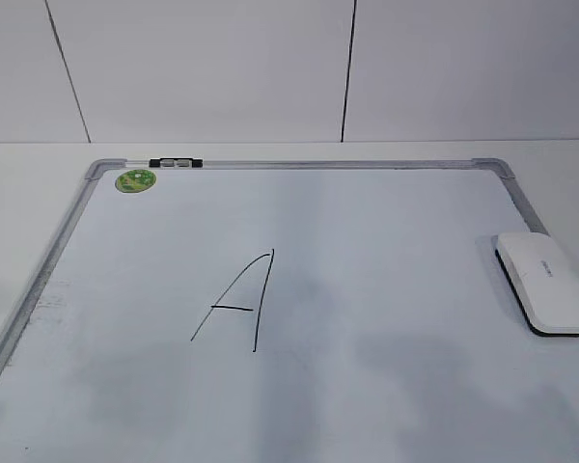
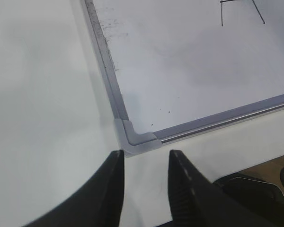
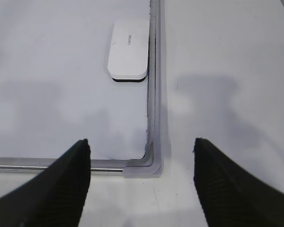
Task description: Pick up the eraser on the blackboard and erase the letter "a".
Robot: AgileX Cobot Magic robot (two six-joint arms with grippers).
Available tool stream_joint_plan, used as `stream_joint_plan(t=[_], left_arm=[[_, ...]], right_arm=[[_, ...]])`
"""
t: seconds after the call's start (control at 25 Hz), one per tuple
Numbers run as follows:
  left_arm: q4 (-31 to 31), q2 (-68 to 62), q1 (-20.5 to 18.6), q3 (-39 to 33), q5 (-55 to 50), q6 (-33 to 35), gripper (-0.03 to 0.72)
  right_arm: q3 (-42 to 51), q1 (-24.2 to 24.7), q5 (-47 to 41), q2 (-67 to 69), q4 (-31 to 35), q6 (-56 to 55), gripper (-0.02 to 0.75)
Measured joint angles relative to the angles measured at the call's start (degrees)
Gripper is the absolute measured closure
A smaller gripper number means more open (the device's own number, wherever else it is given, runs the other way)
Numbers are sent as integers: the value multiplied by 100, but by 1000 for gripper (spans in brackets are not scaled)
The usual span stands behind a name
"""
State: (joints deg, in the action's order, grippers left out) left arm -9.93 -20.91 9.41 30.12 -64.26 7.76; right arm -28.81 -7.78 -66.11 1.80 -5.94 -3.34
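The eraser [image 1: 543, 282], a white rounded block with a black underside, lies on the whiteboard [image 1: 367, 241] against its right frame. It also shows in the right wrist view [image 3: 128, 48]. A large uppercase "A" [image 1: 236, 304] is drawn mid-board. No small lowercase "a" shows in any view. My right gripper [image 3: 141, 142] is open and empty over the board's near right corner, well short of the eraser. My left gripper [image 2: 146, 153] is open and empty at the near left corner of the board [image 2: 180, 71]. Neither gripper shows in the exterior view.
A round green sticker [image 1: 135, 179] and a small black-and-silver clip [image 1: 175, 163] sit at the board's far left frame. White table surrounds the board [image 3: 61, 56]. A white panelled wall stands behind. The A's stroke ends [image 2: 241, 12] show in the left wrist view.
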Motion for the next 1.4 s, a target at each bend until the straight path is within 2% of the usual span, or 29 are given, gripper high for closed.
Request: stream_joint_plan(t=[0.4,1.4], left_arm=[[0,76,0,0,0,0,451],[-26,2033,0,0,-114,0,452]], right_arm=[[0,0,0,0,0,0,216],[0,0,13,-284,-4,0,216]])
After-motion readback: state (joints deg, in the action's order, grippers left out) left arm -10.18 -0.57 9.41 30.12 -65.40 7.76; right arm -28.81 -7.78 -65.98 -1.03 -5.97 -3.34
